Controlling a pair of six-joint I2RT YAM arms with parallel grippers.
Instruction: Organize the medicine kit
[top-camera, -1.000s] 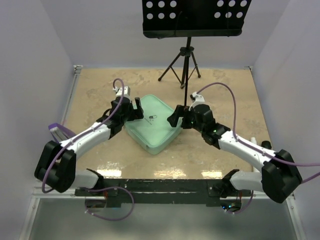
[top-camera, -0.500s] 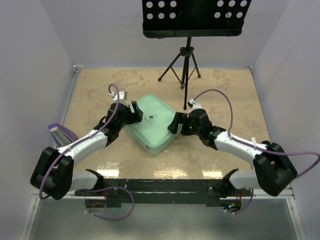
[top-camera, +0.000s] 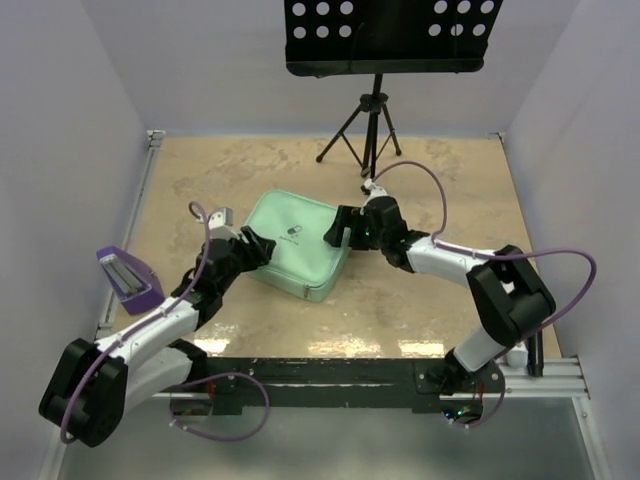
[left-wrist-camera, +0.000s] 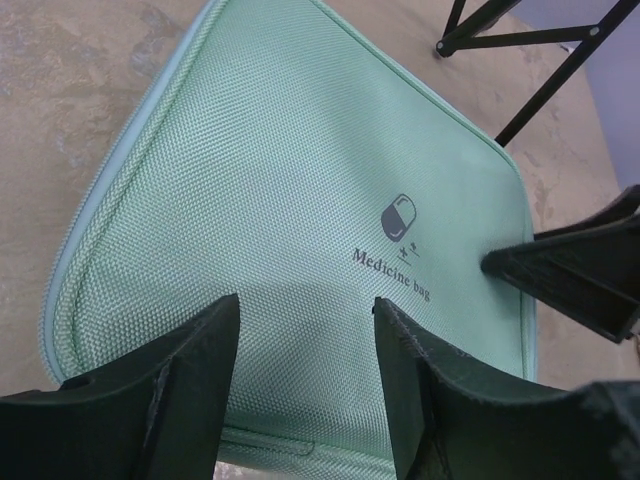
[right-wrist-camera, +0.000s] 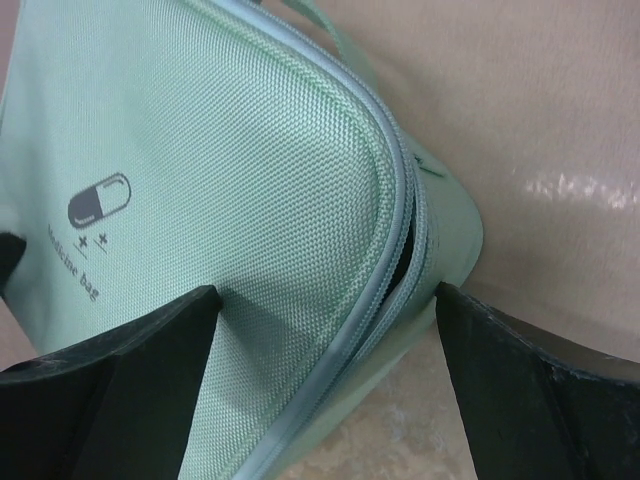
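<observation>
The medicine kit (top-camera: 296, 245) is a mint-green fabric zip bag with a dark pill logo and the words "Medicine bag". It lies flat on the tan table. My left gripper (top-camera: 255, 247) is open at its left corner; in the left wrist view the gripper (left-wrist-camera: 305, 310) hovers over the lid (left-wrist-camera: 300, 180), empty. My right gripper (top-camera: 338, 233) is open at the bag's right edge. In the right wrist view the gripper (right-wrist-camera: 328, 295) straddles the bag's corner (right-wrist-camera: 250, 180), where the zip (right-wrist-camera: 405, 240) gapes a little.
A purple holder (top-camera: 128, 275) stands at the table's left edge. A black tripod music stand (top-camera: 372, 120) stands at the back, and its legs show in the left wrist view (left-wrist-camera: 540, 40). White walls close in the left, right and back sides.
The right arm has lowered and reached further out, the left wrist sliding left. The bag has turned, shifted a little left and now lies flatter under the two grippers.
</observation>
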